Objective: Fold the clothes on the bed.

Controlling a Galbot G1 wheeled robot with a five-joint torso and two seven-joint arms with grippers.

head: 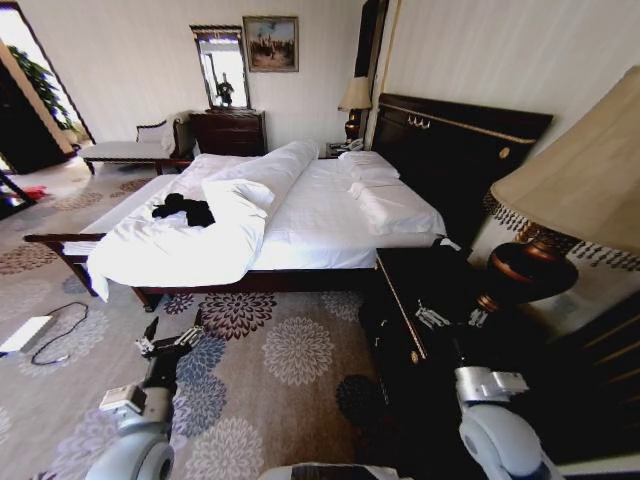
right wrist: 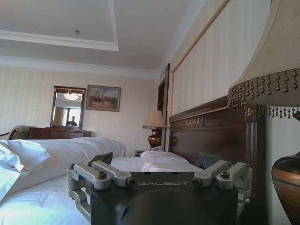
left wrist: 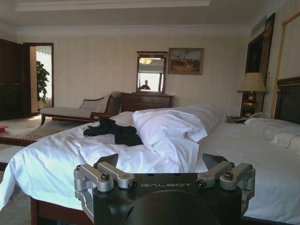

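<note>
So, from the head view I see the bed point(head: 330, 215) ahead, and the black T-shirt point(head: 184, 209) lies in a crumpled heap on the white duvet point(head: 190, 250), toward the foot end on the left. My left end effector point(head: 168, 338) hangs low over the carpet point(head: 290, 350), open and holding nothing. My right end effector point(head: 452, 318) sits by the dark nightstand point(head: 400, 300), close to the big lamp point(head: 570, 190); I think a careless swing could knock that lamp over.

From the left wrist view, the T-shirt point(left wrist: 114, 132) rests beside a tall fold of the duvet point(left wrist: 173, 136). I might pinch bedding along with the shirt.

From the right wrist view, the right end effector point(right wrist: 159, 171) is open and empty, with the lamp point(right wrist: 272, 61) very near. The headboard point(right wrist: 211, 133) is close too, so I could bump it.
</note>
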